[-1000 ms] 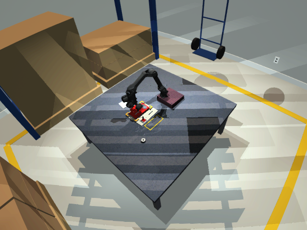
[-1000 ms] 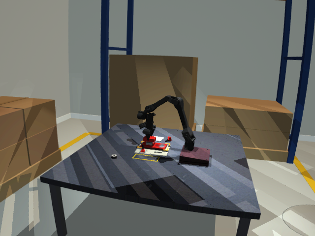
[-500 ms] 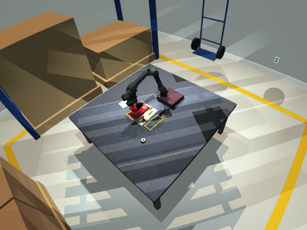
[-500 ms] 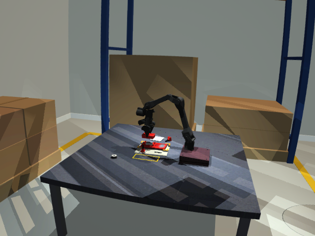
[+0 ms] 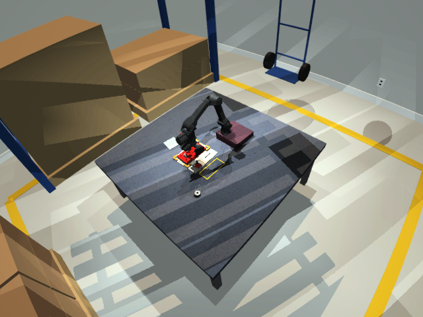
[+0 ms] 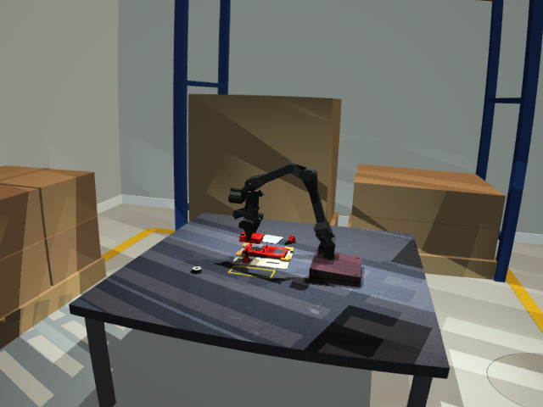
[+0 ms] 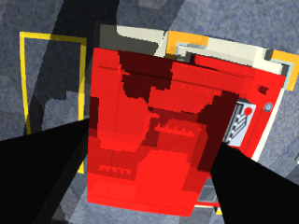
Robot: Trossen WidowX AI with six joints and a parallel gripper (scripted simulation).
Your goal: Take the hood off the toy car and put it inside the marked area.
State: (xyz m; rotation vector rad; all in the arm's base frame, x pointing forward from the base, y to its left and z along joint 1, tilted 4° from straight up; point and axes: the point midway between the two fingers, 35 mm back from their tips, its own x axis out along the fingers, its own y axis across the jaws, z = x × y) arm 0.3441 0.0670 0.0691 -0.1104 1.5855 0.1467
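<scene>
Plainly, the gripper (image 7: 149,168) is clamped on the red hood (image 7: 146,137), one dark finger on each long side, so the broad panel hangs level beneath the wrist instead of swinging. The exterior view shows the hood (image 6: 251,237) raised just above the toy car (image 6: 267,251), which lies directly below on its pale base plate (image 6: 271,263) — the lift appears high enough to free the part. Off to one side of the fingers in the wrist view runs the yellow marked area (image 7: 25,81), near but not yet beneath the hood. The carry there likely comes next. Farther out on the table (image 6: 245,320), well apart, a small ring (image 6: 196,269) lies.
</scene>
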